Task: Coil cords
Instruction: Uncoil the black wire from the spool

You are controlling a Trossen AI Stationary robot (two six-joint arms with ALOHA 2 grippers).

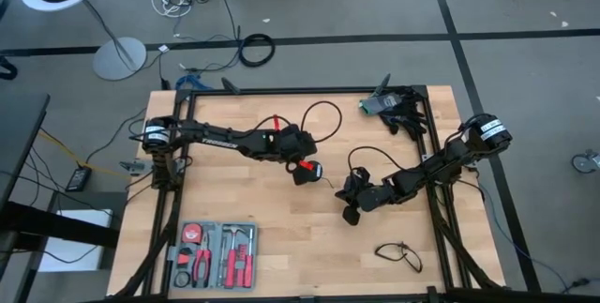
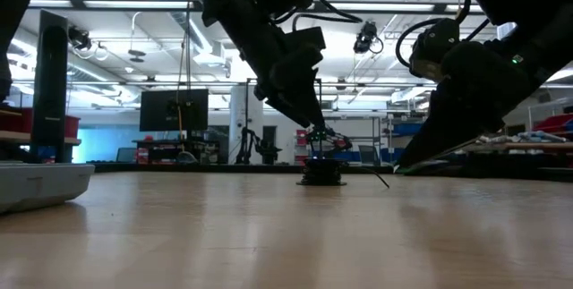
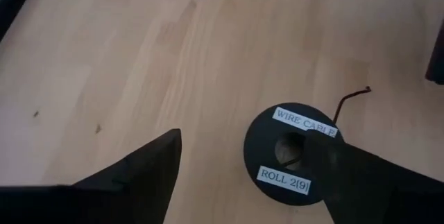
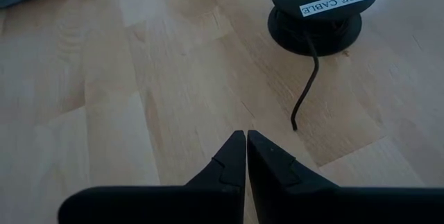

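On the wooden desk point(image 1: 281, 237), near its middle, the left pincer point(image 3: 239, 175) hangs released just above a small black spool point(image 3: 295, 151) labelled "WIRE CABLE", its fingers point(image 3: 139, 175) spread wide to either side and touching nothing. Just beside it, the right pincer point(image 4: 246, 156) is clenched on nothing, tips pointing at the bare wood short of the spool. A thin black cord point(image 4: 307, 78) trails from the spool and lies loose on the desk; a pair of eyeglasses lies apart near the front edge.
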